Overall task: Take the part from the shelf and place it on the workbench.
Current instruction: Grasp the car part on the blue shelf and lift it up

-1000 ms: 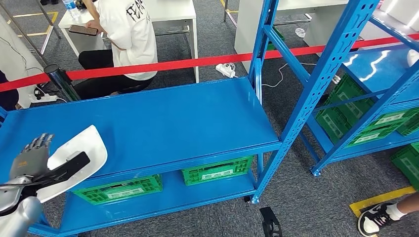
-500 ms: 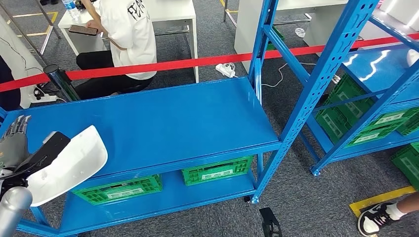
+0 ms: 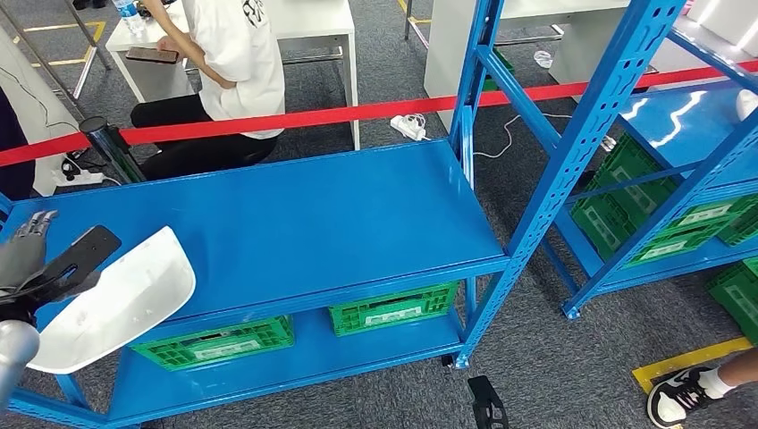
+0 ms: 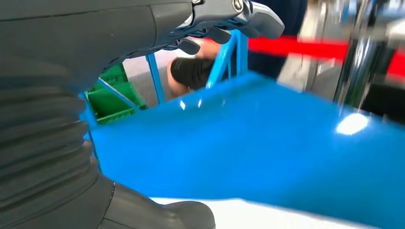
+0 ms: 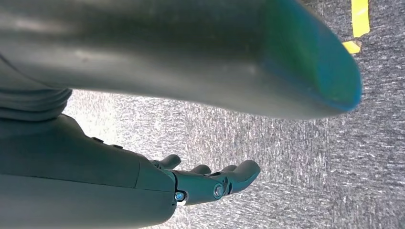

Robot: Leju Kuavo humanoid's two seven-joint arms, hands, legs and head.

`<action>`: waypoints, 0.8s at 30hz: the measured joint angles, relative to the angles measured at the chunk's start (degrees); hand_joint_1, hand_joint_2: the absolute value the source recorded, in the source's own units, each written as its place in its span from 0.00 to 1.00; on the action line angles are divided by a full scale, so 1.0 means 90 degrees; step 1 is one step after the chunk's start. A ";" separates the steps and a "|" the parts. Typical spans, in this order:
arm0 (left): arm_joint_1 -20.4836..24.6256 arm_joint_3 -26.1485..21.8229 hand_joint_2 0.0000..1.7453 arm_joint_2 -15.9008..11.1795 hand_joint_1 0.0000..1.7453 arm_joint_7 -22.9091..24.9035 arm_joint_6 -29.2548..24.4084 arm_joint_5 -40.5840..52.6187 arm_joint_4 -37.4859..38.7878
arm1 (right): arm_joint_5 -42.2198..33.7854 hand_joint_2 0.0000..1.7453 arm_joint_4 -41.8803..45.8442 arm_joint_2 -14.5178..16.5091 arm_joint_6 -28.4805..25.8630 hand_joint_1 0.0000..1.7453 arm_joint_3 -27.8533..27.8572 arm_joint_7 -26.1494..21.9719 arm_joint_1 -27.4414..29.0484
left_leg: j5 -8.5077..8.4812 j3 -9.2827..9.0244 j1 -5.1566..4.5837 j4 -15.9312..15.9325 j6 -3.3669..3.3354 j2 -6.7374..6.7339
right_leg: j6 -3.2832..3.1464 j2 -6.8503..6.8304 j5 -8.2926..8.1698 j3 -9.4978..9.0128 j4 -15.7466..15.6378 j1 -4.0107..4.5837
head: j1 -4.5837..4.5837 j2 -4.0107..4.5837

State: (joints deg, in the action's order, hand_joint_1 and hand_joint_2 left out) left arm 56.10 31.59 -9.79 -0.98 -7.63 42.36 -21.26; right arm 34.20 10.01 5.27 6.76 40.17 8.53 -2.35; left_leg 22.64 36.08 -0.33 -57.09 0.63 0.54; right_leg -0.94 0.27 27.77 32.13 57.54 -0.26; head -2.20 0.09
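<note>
The part (image 3: 125,299) is a white curved shell. My left hand (image 3: 40,259) is open above it at the far left of the head view, not holding it. The part hangs over the front left edge of the blue rack's top shelf (image 3: 295,223). In the left wrist view the white part (image 4: 267,217) shows as a strip beside my thumb, with the blue shelf top (image 4: 267,157) beyond it. My right hand (image 5: 210,183) hangs above grey carpet, fingers loosely extended and holding nothing.
Green crates (image 3: 393,308) stand on the rack's lower shelf. A second blue rack (image 3: 679,143) with green crates stands at the right. A red barrier tape (image 3: 357,112) runs behind the rack. A person (image 3: 228,63) sits at a white table beyond it. A shoe (image 3: 684,393) shows near yellow floor tape.
My left hand has swung leftward over the white part. The seated person has shifted slightly.
</note>
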 joint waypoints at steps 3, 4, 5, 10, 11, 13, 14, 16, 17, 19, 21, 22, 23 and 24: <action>0.0268 0.0056 1.00 0.0105 0.00 -0.0037 0.1358 0.0149 0.0152 | 0.0071 0.00 0.0000 0.0000 0.0073 0.00 0.0000 -0.0018 -0.0004 | 0.0000 0.0000 -0.0001 0.0000 0.0000 0.0002 | 0.0001 -0.0001 -0.0001 -0.0002 0.0000 -0.0001 | -0.0001 0.0000; 0.0331 0.0083 1.00 0.0135 0.00 -0.0085 0.1740 0.0154 0.0192 | 0.0102 0.00 0.0000 0.0000 0.0096 0.00 -0.0001 -0.0026 -0.0009 | 0.0000 0.0000 -0.0001 0.0000 0.0000 0.0002 | 0.0001 -0.0001 -0.0001 -0.0003 0.0000 -0.0001 | -0.0001 0.0000; 0.0377 0.0101 1.00 0.0166 0.00 -0.0146 0.2009 0.0130 0.0223 | 0.0131 0.00 0.0000 0.0000 0.0124 0.00 -0.0001 -0.0032 -0.0014 | 0.0000 0.0000 -0.0001 -0.0001 0.0000 0.0002 | 0.0001 -0.0001 -0.0001 -0.0003 0.0000 -0.0002 | -0.0001 0.0000; 0.0518 0.0117 1.00 0.0322 0.00 -0.0404 0.2485 -0.0035 0.0328 | 0.0220 0.00 0.0000 0.0000 0.0165 0.00 -0.0014 -0.0031 -0.0040 | 0.0001 0.0000 -0.0002 -0.0001 0.0000 -0.0001 | 0.0002 0.0002 -0.0001 0.0000 0.0000 -0.0003 | -0.0001 0.0000; 0.0532 0.0117 1.00 0.0351 0.00 -0.0412 0.2499 -0.0046 0.0343 | 0.0229 0.00 0.0000 0.0000 0.0165 0.00 -0.0015 -0.0029 -0.0042 | 0.0001 0.0000 -0.0002 -0.0001 0.0000 -0.0001 | 0.0002 0.0002 -0.0001 0.0000 0.0000 -0.0003 | -0.0001 0.0000; 0.0547 0.0118 1.00 0.0398 0.00 -0.0415 0.2516 -0.0068 0.0366 | 0.0243 0.00 0.0000 0.0000 0.0165 0.00 -0.0015 -0.0027 -0.0047 | 0.0001 0.0000 -0.0001 -0.0001 0.0000 -0.0001 | 0.0002 0.0001 -0.0001 -0.0001 0.0000 -0.0003 | -0.0001 0.0000; 0.0549 0.0118 1.00 0.0416 0.00 -0.0415 0.2517 -0.0076 0.0373 | 0.0249 0.00 0.0000 0.0000 0.0165 0.00 -0.0015 -0.0027 -0.0050 | 0.0001 0.0000 -0.0001 0.0000 0.0000 -0.0001 | 0.0002 0.0001 -0.0001 -0.0001 0.0000 -0.0002 | -0.0001 0.0000; 0.0556 0.0118 1.00 0.0441 0.00 -0.0415 0.2519 -0.0087 0.0388 | 0.0251 0.00 0.0000 0.0000 0.0165 0.00 -0.0015 -0.0027 -0.0053 | 0.0001 0.0000 0.0000 0.0000 0.0000 -0.0001 | 0.0001 0.0001 -0.0001 -0.0001 0.0000 -0.0002 | -0.0001 0.0000; 0.0560 0.0118 1.00 0.0451 0.00 -0.0415 0.2520 -0.0089 0.0396 | 0.0251 0.00 0.0000 0.0000 0.0165 0.00 -0.0015 -0.0027 -0.0054 | 0.0001 -0.0001 0.0001 0.0000 0.0001 -0.0002 | 0.0001 0.0001 -0.0001 0.0000 0.0000 -0.0001 | -0.0001 0.0000; 0.0565 0.0118 1.00 0.0466 0.00 -0.0415 0.2522 -0.0093 0.0412 | 0.0251 0.00 0.0000 0.0000 0.0165 0.00 -0.0015 -0.0027 -0.0056 | 0.0001 -0.0001 0.0001 0.0001 0.0001 -0.0002 | 0.0001 0.0001 -0.0001 0.0000 0.0000 -0.0001 | -0.0001 0.0000; 0.0566 0.0118 1.00 0.0478 0.00 -0.0415 0.2523 -0.0095 0.0421 | 0.0253 0.00 0.0000 0.0000 0.0165 0.00 -0.0015 -0.0027 -0.0058 | 0.0000 -0.0001 0.0001 0.0001 0.0001 -0.0002 | 0.0001 0.0001 -0.0001 0.0000 0.0001 -0.0001 | -0.0001 0.0000; 0.0567 0.0118 1.00 0.0483 0.00 -0.0416 0.2524 -0.0096 0.0426 | 0.0254 0.00 0.0000 0.0000 0.0165 0.00 -0.0015 -0.0027 -0.0058 | 0.0000 -0.0001 0.0000 0.0001 0.0001 -0.0002 | 0.0001 0.0001 -0.0001 0.0000 0.0001 -0.0001 | -0.0001 0.0000; 0.0567 0.0118 1.00 0.0488 0.00 -0.0421 0.2524 -0.0098 0.0429 | 0.0256 0.00 0.0000 0.0000 0.0165 0.00 -0.0015 -0.0027 -0.0059 | 0.0000 -0.0001 0.0000 0.0001 0.0001 -0.0002 | 0.0001 0.0001 -0.0001 0.0000 0.0001 0.0000 | -0.0001 0.0000; 0.0567 0.0118 1.00 0.0494 0.00 -0.0435 0.2525 -0.0110 0.0430 | 0.0257 0.00 0.0000 0.0000 0.0165 0.00 -0.0015 -0.0028 -0.0059 | 0.0000 -0.0001 0.0000 0.0000 0.0001 -0.0002 | 0.0001 0.0001 -0.0001 0.0000 0.0001 -0.0001 | -0.0001 0.0000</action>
State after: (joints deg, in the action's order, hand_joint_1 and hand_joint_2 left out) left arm 61.21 32.65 -5.34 -4.89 15.10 41.37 -17.38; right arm 36.51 10.01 5.27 8.24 40.04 8.28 -2.89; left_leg 22.64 36.07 -0.33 -57.08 0.64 0.52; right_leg -0.93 0.28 27.76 32.13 57.55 -0.26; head -2.21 0.09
